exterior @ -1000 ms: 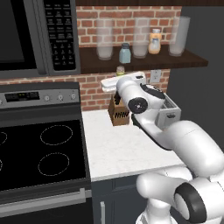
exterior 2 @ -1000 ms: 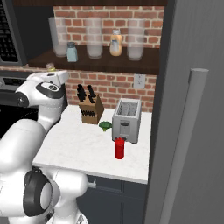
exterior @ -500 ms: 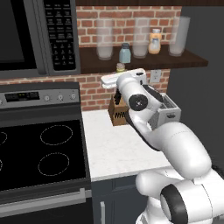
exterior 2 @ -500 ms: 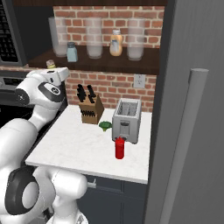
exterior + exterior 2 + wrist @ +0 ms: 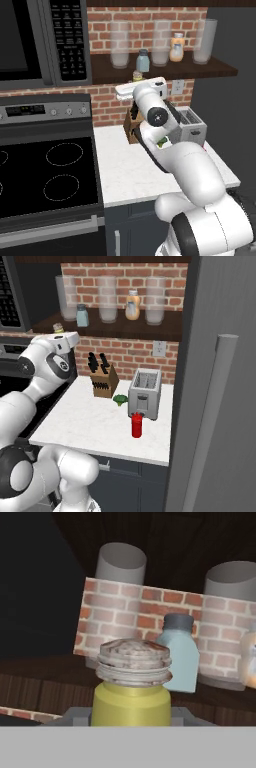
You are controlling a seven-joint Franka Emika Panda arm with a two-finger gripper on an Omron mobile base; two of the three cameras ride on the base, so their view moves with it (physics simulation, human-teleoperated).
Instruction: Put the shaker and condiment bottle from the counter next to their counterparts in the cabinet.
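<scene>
My gripper [image 5: 136, 83] is shut on the yellow-green shaker [image 5: 132, 699], whose tan cap [image 5: 137, 75] pokes up just below the front edge of the dark wooden cabinet shelf [image 5: 170, 70]. In the hand view the fingertips [image 5: 74, 716] flank the shaker's base. The pale blue shaker [image 5: 179, 660] stands on the shelf just behind and to the right, also seen as the blue shaker [image 5: 143, 61] [image 5: 82, 315]. The orange-cream bottle [image 5: 176, 47] [image 5: 132, 305] stands further right. The red condiment bottle [image 5: 136, 425] stands upright on the white counter [image 5: 90, 426] in front of the toaster.
Several tall clear glasses [image 5: 120, 51] [image 5: 107, 303] line the shelf around the counterparts. A silver toaster [image 5: 145, 393], a knife block [image 5: 104, 381] and a green broccoli piece [image 5: 120, 400] sit on the counter. Stove [image 5: 45, 170] and microwave [image 5: 40, 40] lie to the left.
The arm has lifted the held shaker a little higher and closer to the shelf edge. Nothing else has moved.
</scene>
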